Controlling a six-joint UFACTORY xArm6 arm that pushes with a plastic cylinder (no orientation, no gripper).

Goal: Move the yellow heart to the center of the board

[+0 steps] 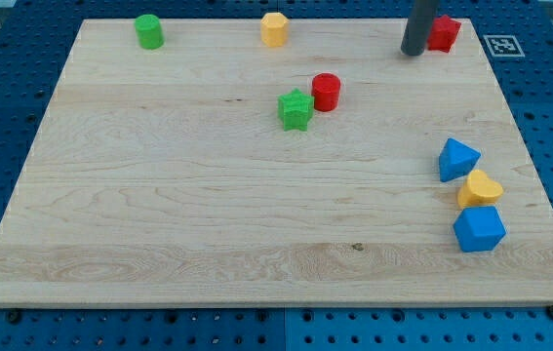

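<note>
Blocks lie scattered across the worktop (159, 214): a green cylinder (148, 31) and yellow hexagon (274, 29) along the view's top, a green star (296, 109) touching a red cylinder (326, 92). My tip (413, 53), a plain rod tool clasping nothing, rests against a red block (443, 33). Well apart, near the view's right edge, the yellow heart (479, 188) sits wedged between a blue triangle (457, 159) and blue cube (479, 229).

Wooden board (208, 214) lies on a blue perforated bench (3, 127). Far edge: green cylinder (148, 31), yellow hexagon (274, 29), red block (443, 33). Centre: green star (296, 109) beside red cylinder (326, 92). Right: blue triangle (456, 159), yellow heart (479, 188), blue cube (479, 229), clustered.
</note>
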